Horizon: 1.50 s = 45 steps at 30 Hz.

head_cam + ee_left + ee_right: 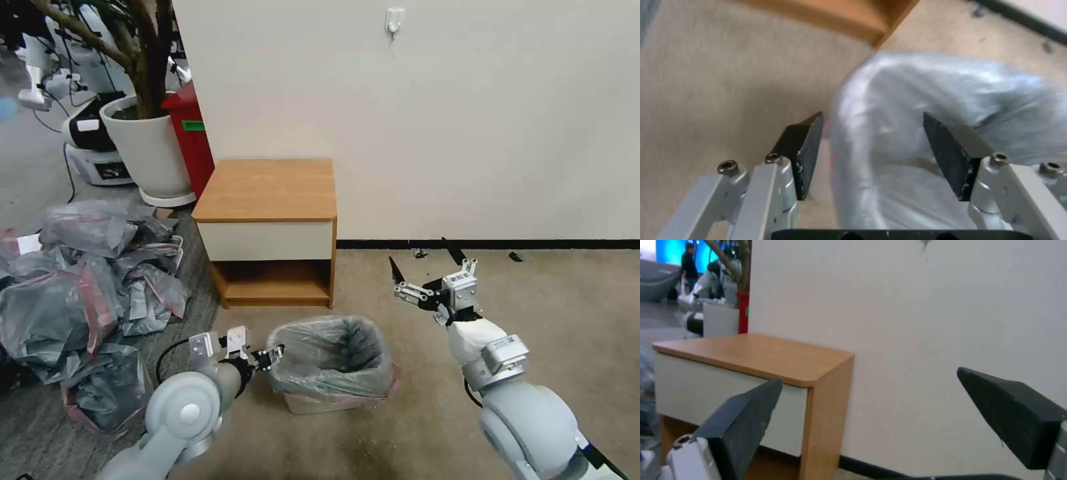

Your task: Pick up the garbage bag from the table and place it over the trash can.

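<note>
Garbage bag (pixel 331 357): was seen draped over the trash can, its grey film lining the inside and folded down over the rim, the pink-red band low around the outside.
Trash can (pixel 313 402): was set on the carpet just in front of the table, only a cream strip of its wall left uncovered below the bag.
Table (pixel 270 190): was placed against the wall behind the trash can, its wooden top bare.
Left gripper (pixel 275 354): was held at the left rim of the trash can; in the left wrist view its jaws were part open, one black pad (pixel 805 151) outside the bagged rim and the other over the film, nothing pinched.
Right gripper (pixel 427 275): was raised off the carpet to the right of the table, well apart from the trash can, jaws wide and empty.
Heap of bags (pixel 87 300): was piled on the floor to the left of the table.
</note>
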### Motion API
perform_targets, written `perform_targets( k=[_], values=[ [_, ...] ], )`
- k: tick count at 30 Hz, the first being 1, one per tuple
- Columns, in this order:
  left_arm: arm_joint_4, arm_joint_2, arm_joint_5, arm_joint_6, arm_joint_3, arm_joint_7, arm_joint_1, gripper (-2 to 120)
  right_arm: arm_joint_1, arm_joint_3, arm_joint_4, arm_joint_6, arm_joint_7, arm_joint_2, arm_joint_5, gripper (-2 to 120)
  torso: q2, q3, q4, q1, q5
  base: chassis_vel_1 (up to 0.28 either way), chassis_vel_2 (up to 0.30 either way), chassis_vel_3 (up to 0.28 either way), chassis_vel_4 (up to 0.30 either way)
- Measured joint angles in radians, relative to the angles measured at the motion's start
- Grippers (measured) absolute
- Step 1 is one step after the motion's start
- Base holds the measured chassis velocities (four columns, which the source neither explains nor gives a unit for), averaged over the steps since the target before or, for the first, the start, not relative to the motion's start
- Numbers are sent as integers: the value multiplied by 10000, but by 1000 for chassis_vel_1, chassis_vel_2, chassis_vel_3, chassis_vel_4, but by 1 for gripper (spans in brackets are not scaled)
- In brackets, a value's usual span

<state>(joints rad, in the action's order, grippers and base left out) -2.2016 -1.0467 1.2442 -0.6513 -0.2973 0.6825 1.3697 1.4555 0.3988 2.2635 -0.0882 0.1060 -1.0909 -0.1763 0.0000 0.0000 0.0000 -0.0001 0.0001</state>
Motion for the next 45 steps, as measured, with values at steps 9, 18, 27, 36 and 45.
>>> perform_targets(
  k=[9, 18, 27, 36, 45],
  values=[
    [-857, -645, -6052, 3619, -1644, -3930, 2035, 85, 543, 809, 38, 971, -444, -465, -766, 100, 0, 0, 2, 0, -2, 0, 0, 0, 0],
    [-273, -2743, -9265, 7252, -3388, -6000, 3110, 100, 682, 1315, -495, 585, -1249, -1486, -247, 100, 0, -1, 1, 0, 1, 0, 0, 0, 0],
    [1054, -3940, -10087, 8937, -3714, -6694, 3224, 100, 676, 1546, -1078, 270, -2513, -2172, 681, 100, 0, -1, 1, 0, -1, 0, 0, 0, 0],
    [1564, -4411, -10673, 9455, -3701, -6934, 3218, 100, 1054, 1742, -938, -173, -2800, -2597, 1366, 100, -1, -1, 0, 0, -1, 0, 0, 0, 0],
    [1638, -4260, -10668, 9306, -3551, -6870, 3289, 100, 1138, 1522, -822, -642, -1834, -2807, 1597, 100, 0, -1, 0, 0, 0, 0, 0, 0, 0]
  ],
)
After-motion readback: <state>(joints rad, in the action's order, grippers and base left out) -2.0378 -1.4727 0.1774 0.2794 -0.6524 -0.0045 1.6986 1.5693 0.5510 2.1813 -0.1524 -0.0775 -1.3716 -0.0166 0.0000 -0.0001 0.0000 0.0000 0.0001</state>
